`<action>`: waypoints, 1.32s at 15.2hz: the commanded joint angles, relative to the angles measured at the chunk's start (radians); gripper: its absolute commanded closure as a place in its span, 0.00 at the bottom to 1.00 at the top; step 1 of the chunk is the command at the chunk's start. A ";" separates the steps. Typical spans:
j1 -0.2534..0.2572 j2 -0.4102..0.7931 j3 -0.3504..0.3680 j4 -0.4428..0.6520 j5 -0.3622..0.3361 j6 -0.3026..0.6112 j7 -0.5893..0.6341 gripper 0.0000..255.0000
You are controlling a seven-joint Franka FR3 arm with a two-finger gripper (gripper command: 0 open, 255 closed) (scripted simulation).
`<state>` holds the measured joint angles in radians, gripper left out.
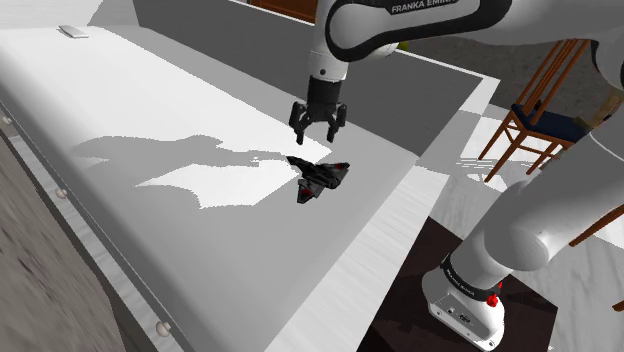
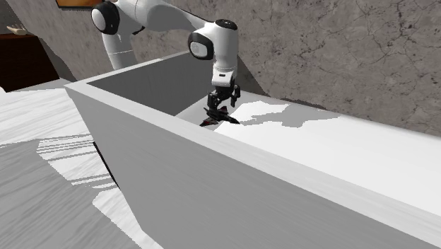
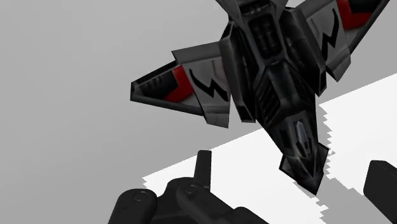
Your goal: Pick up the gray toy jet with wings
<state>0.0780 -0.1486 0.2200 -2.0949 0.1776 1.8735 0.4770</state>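
Hanging with the end effector [image 1: 317, 134] open, both black fingers [image 3: 202, 167] spread wide and clasping nothing. Hovering just above the gray toy jet [image 1: 318, 177], apart from it. Lying flat on the white surface [image 1: 200, 262] directly beneath the end effector, dark gray, with red patches and black zigzag marks on both wings. Pointing its nose, in the wrist view, toward the gap between the fingers, touched by neither. Resting where the arm's gray shadow meets a bright patch. Beyond the surface, near the stand [image 1: 440, 300], a wooden chair [image 1: 540, 112].
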 commanded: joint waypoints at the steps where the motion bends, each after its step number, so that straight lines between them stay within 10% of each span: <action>1: 0.010 0.079 0.019 0.059 -0.008 0.009 0.039 0.00; 12: 0.023 0.181 0.035 0.044 -0.021 0.115 0.063 0.00; 13: 0.023 0.181 0.035 0.044 -0.021 0.115 0.063 1.00; 20: 0.024 0.184 0.035 0.046 -0.022 0.115 0.064 1.00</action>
<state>0.1007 0.0284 0.2536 -2.0462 0.1558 1.9875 0.5412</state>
